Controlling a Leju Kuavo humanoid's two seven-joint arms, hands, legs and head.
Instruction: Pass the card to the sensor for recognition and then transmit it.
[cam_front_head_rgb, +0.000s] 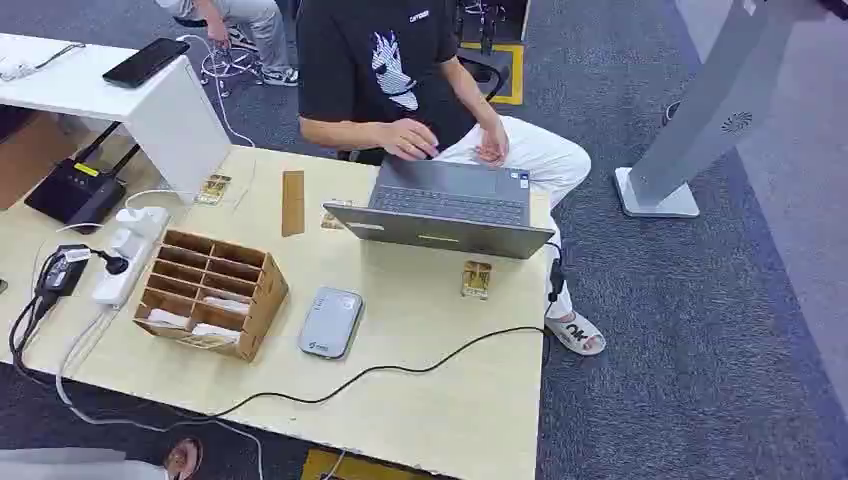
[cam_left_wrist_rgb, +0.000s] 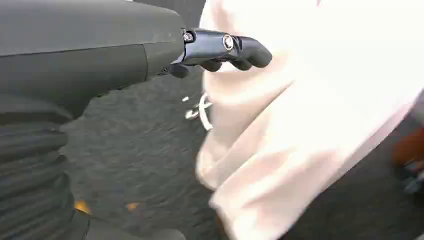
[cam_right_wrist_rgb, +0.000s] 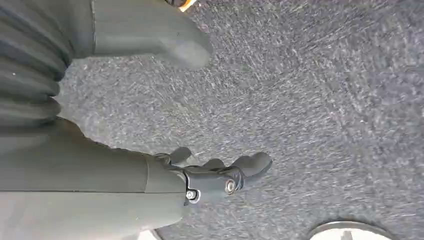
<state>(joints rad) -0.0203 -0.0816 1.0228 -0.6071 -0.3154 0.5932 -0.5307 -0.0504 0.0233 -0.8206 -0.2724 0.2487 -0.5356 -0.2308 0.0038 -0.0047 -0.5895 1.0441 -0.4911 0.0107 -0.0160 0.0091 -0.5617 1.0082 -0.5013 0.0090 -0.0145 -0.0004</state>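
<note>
On the light wooden table (cam_front_head_rgb: 440, 400), a wooden slotted box (cam_front_head_rgb: 212, 292) holds white cards (cam_front_head_rgb: 216, 331) in its near slots. Just right of the box lies a flat grey sensor pad (cam_front_head_rgb: 330, 322). My left hand (cam_left_wrist_rgb: 150, 50) hangs beside pale cloth (cam_left_wrist_rgb: 300, 125) above dark carpet, its dark fingers (cam_left_wrist_rgb: 235, 50) stretched out with nothing in them. My right hand (cam_right_wrist_rgb: 165, 185) hangs over grey carpet with its fingers (cam_right_wrist_rgb: 240, 172) apart and its thumb (cam_right_wrist_rgb: 150, 40) wide, holding nothing.
A person (cam_front_head_rgb: 390, 70) sits at the far side with one hand at the edge of a grey laptop (cam_front_head_rgb: 445, 205). A black cable (cam_front_head_rgb: 400, 365) crosses the table's front. At the left are a power strip (cam_front_head_rgb: 130, 250), a router (cam_front_head_rgb: 75, 190) and a white panel (cam_front_head_rgb: 180, 120). A small card is near the laptop.
</note>
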